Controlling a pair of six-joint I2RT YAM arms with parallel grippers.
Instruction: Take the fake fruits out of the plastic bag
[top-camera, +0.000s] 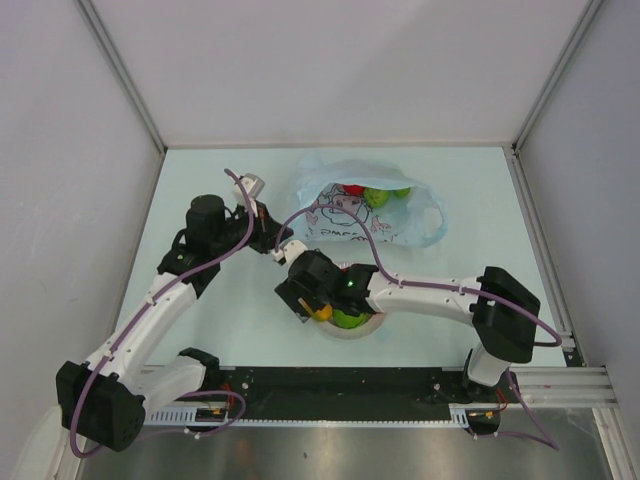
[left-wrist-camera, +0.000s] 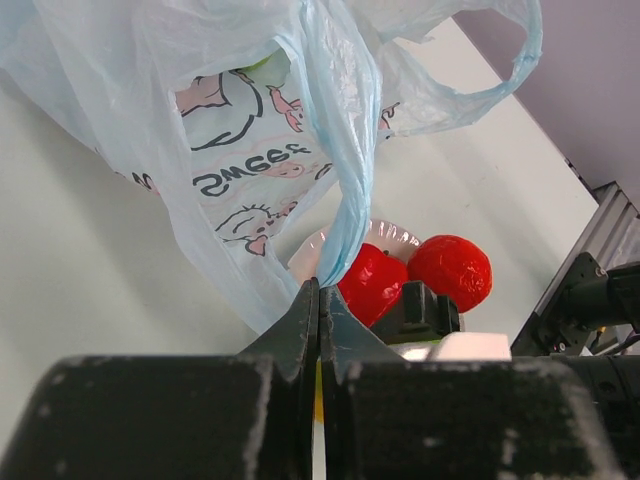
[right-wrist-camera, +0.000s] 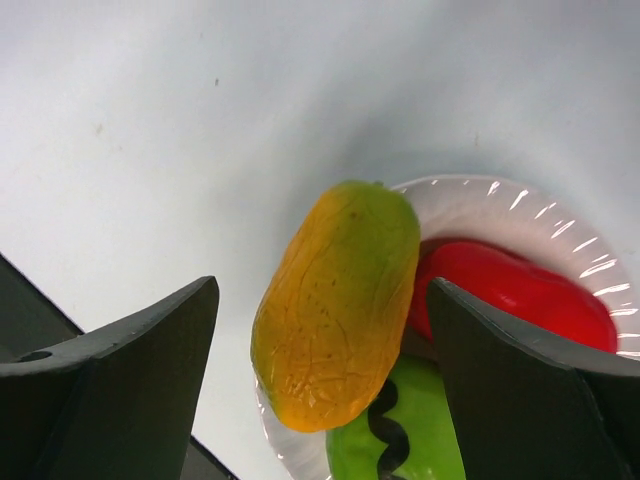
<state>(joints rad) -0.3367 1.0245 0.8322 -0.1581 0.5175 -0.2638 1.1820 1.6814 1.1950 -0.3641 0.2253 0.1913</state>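
The light-blue plastic bag (top-camera: 355, 212) lies at the back middle of the table, with a red fruit (top-camera: 354, 189) and a green fruit (top-camera: 378, 197) showing inside. My left gripper (top-camera: 283, 243) is shut on a pinched fold of the plastic bag (left-wrist-camera: 250, 130) at its near-left edge, jaws pressed together (left-wrist-camera: 320, 290). My right gripper (top-camera: 312, 305) hangs open over the white plate (right-wrist-camera: 500, 195). A yellow-orange fruit (right-wrist-camera: 338, 300) lies between its spread fingers (right-wrist-camera: 150, 350), untouched. Red fruit (right-wrist-camera: 520, 290) and green fruit (right-wrist-camera: 415, 430) lie beside it.
The white plate (top-camera: 352, 330) sits near the front edge, just before the black rail (top-camera: 330, 385). Grey walls close in the table at the back and both sides. In the left wrist view, red fruits (left-wrist-camera: 452, 270) show on the plate (left-wrist-camera: 385, 235) behind the bag.
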